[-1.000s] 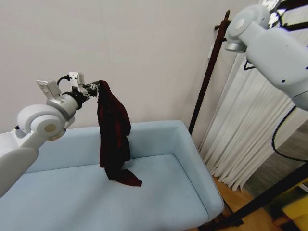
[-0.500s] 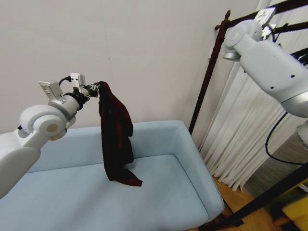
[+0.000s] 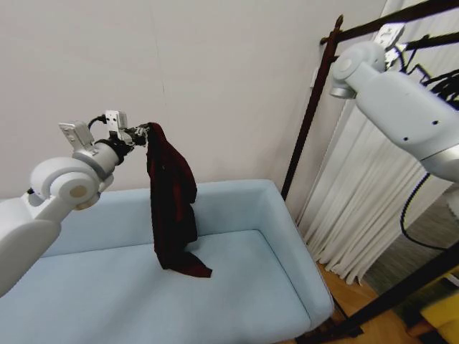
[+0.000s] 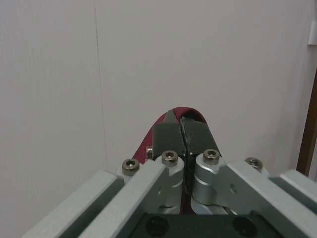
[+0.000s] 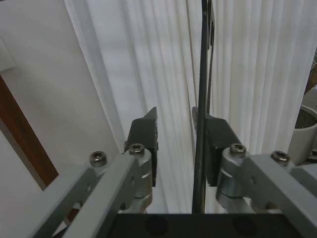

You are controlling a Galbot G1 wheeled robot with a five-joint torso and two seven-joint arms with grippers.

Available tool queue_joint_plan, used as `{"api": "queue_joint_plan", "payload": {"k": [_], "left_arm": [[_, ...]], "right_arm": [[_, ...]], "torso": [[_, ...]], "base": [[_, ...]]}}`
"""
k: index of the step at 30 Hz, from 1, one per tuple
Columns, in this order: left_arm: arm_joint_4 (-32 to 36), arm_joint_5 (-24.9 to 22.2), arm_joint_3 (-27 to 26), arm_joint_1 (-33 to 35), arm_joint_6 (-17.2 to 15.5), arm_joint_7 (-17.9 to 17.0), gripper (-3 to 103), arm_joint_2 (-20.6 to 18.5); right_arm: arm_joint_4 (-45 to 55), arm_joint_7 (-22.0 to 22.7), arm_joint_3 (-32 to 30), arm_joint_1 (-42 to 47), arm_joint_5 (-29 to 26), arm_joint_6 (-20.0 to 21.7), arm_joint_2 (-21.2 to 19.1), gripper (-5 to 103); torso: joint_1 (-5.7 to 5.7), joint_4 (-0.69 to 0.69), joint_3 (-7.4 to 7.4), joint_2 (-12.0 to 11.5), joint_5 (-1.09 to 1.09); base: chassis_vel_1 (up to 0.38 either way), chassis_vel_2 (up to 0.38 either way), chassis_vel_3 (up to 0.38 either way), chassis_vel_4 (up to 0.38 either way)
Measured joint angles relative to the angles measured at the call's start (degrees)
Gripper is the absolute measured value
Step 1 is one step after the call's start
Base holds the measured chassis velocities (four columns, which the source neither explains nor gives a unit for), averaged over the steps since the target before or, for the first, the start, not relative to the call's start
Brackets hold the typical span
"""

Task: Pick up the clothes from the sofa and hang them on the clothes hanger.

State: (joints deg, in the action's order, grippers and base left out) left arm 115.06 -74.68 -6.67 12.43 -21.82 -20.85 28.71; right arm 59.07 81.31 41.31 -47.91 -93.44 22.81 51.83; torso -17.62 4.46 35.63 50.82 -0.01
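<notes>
While the left jaws clamp the dangling dark-red garment (image 3: 171, 193), the brown wooden hanger (image 3: 307, 118) stands rightward, by parted right jaws.

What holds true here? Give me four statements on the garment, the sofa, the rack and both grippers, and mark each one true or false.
1. The left gripper has its fingers shut on the dark red garment. True.
2. The garment hangs clear of the sofa. False: its lower end lies on the seat.
3. The right gripper is open. True.
4. The garment is draped over the wooden rack. False: it hangs from the left gripper, apart from the rack.
</notes>
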Motion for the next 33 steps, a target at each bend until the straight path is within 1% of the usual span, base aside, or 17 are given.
{"api": "queue_joint_plan", "payload": {"k": [1,2,6,12,18,23,30,33], "left_arm": [[0.2,0.0,-0.02,0.01,0.0,0.0,0,0.08],[0.2,0.0,-0.02,0.01,0.0,0.0,0,0.08],[0.73,-0.02,-0.24,0.3,0.0,0.0,0,0.14],[1.37,-0.02,-0.51,1.53,0.0,-0.07,0,-0.09],[1.49,-0.01,-0.69,1.67,0.0,-0.26,0,-0.13],[1.99,-0.01,-1.07,2.16,-0.13,-0.76,0,-0.14],[2.24,0.05,-1.8,3.09,-0.15,-1.05,0,-0.59],[1.94,0.08,-1.88,3.09,-0.15,-1.11,0,-0.8]], "right_arm": [[0.19,0.0,0.13,0.0,0.03,-0.12,0.01,24],[0.19,0.0,0.13,0.0,0.03,-0.12,0.01,24],[1.24,-0.18,0.98,-0.23,1.17,-0.27,-0.54,3],[2.32,-1.44,1.66,-0.48,3.58,-0.38,-1.66,2],[5.6,-1.55,2.08,-0.52,3.97,-0.39,-2.84,2],[11.85,-0.37,2.63,0.53,2.23,-0.43,-5.03,2],[18.51,-0.14,2.97,1.71,-0.15,-0.19,-7.57,2],[23.31,0.04,2.6,3.52,-0.88,-0.09,-9.37,2]], "torso": [[0.0,0.0,0.0,0.0,0.01],[0.0,0.0,0.0,0.0,0.01],[0.0,0.0,0.0,0.0,0.01],[0.0,0.01,0.0,0.0,0.01],[0.0,0.0,0.0,0.0,0.01],[0.0,0.01,0.0,0.0,0.01],[0.0,0.0,-0.01,0.0,0.0],[0.0,-0.01,0.0,0.0,0.0]], "base": [[0.0,0.0,0.0,0.0],[0.0,0.0,0.0,0.0],[0.0,0.0,0.0,0.0],[0.0,0.0,0.0,0.0],[0.0,0.0,0.0,0.0],[0.0,0.0,0.0,0.0],[0.0,0.0,0.0,0.0],[0.0,0.0,0.0,0.0]]}}
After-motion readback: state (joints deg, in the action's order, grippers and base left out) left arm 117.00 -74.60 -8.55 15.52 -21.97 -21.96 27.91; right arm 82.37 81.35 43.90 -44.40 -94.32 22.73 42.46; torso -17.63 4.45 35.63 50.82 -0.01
